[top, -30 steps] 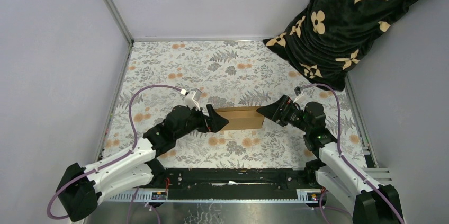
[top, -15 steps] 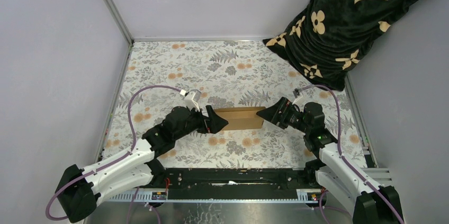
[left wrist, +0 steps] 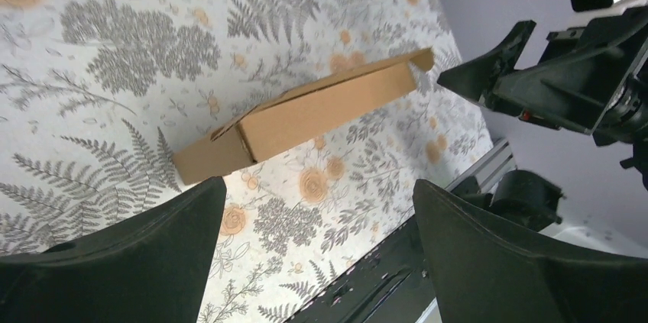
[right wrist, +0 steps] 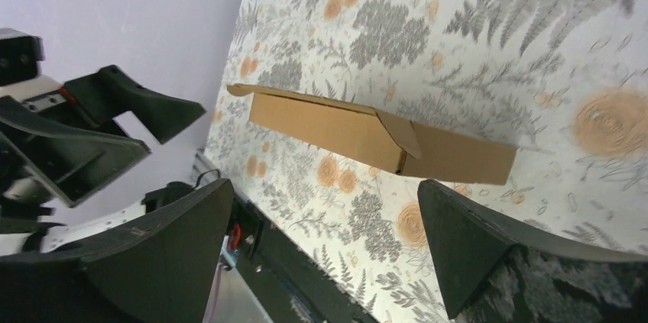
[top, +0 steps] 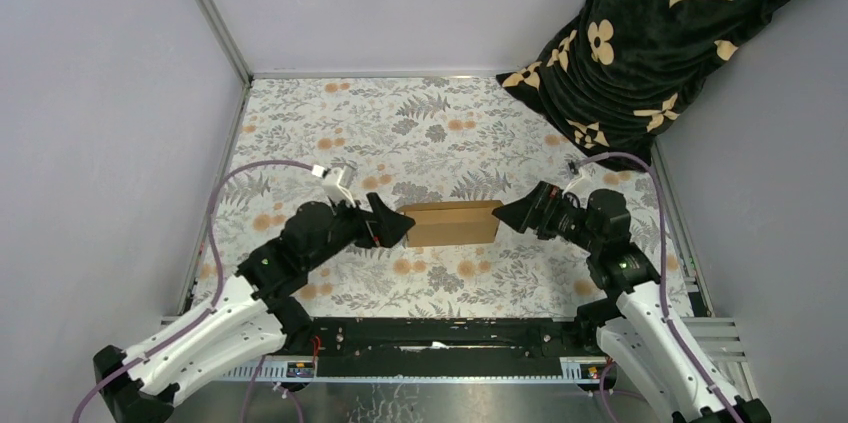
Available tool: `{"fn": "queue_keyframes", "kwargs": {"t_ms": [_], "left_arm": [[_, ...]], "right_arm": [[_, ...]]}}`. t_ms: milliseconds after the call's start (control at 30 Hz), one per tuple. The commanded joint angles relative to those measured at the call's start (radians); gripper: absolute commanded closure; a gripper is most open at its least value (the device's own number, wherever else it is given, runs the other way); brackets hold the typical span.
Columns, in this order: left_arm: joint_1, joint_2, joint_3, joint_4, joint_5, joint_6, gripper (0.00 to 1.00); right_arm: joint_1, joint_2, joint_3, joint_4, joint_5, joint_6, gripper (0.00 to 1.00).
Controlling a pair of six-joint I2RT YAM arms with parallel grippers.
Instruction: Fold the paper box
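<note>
Since a second ago, the left gripper (top: pixel 397 227) has drawn back toward its base. Its tips, which overlapped the left end of the box (top: pixel 451 223), now overlap it only slightly. The left arm's elbow and cable have swung leftward too. The right gripper (top: pixel 505 215) has also backed off a little to the right, so more of the brown top of the box now shows. The box itself has not moved. It lies with its end flaps open, flat on the floral table (top: pixel 330 123), near the middle, between the two grippers.

Both grippers are spread wide and hold nothing. In each wrist view the dark fingers (left wrist: pixel 115 258) frame the box from a distance, with bare table between them.

From above, the right tip overlaps the box's right end, though the angle makes any contact hard to judge. The box's underside and far long side are hidden. The frame edge cuts off both arm bases and the top of the dark patterned cloth (top: pixel 660 33) in the back right corner.
</note>
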Motion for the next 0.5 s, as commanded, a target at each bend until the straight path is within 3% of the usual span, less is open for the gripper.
{"fn": "queue_keyframes", "kwargs": {"t_ms": [0,100,233,467], "left_arm": [[-0.007,-0.003,0.113,-0.143,-0.090,0.056,0.02],[-0.008,0.069,0.188,-0.221,-0.138,0.083,0.01],[-0.008,0.166,0.261,-0.250,-0.200,0.142,0.01],[-0.008,0.345,0.384,-0.184,-0.310,0.205,0.01]], "right_arm": [[0.006,-0.038,0.151,-0.228,0.082,-0.178,0.00],[0.006,-0.039,0.246,-0.392,0.214,-0.333,0.00],[0.005,-0.066,0.256,-0.354,0.314,-0.363,0.00],[0.006,0.088,0.435,-0.362,0.384,-0.454,0.00]]}}
